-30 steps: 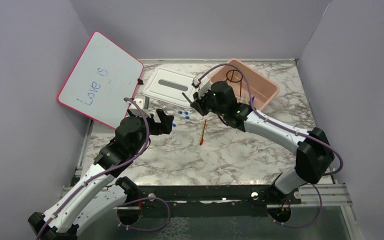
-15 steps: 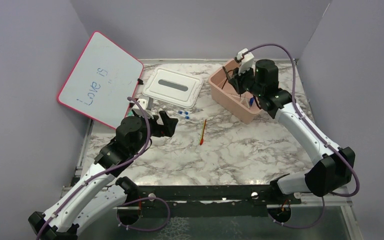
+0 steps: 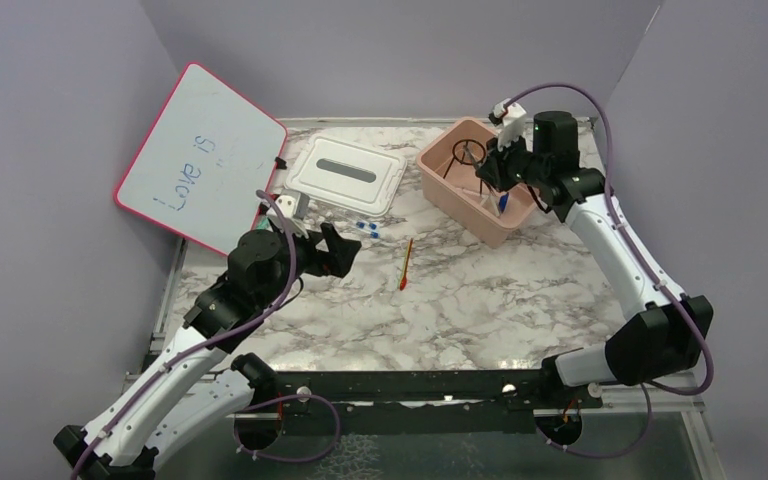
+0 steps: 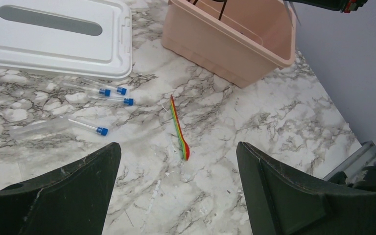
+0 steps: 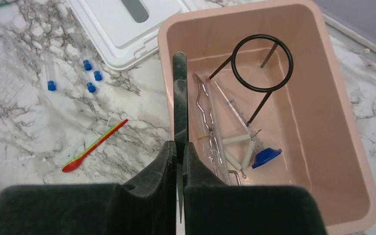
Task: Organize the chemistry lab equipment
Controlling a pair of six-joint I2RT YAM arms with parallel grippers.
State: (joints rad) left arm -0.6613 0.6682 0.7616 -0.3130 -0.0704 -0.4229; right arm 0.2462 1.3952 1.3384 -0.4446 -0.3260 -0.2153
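Over the pink bin [image 5: 323, 88], the right pincer [image 5: 178, 146] is clamped on a flat metal strip [image 5: 179, 98], its long axis pointing ahead along the bin's left wall. The left pincer [image 4: 178, 147] gapes, empty, well apart from it.

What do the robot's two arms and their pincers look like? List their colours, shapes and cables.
The left arm and right arm both have white shells between bulky black joints. A purple cable loops along each arm. A small green light glows near the right arm's wrist. The left pincer and right pincer are black, with broad, flat-faced fingers.
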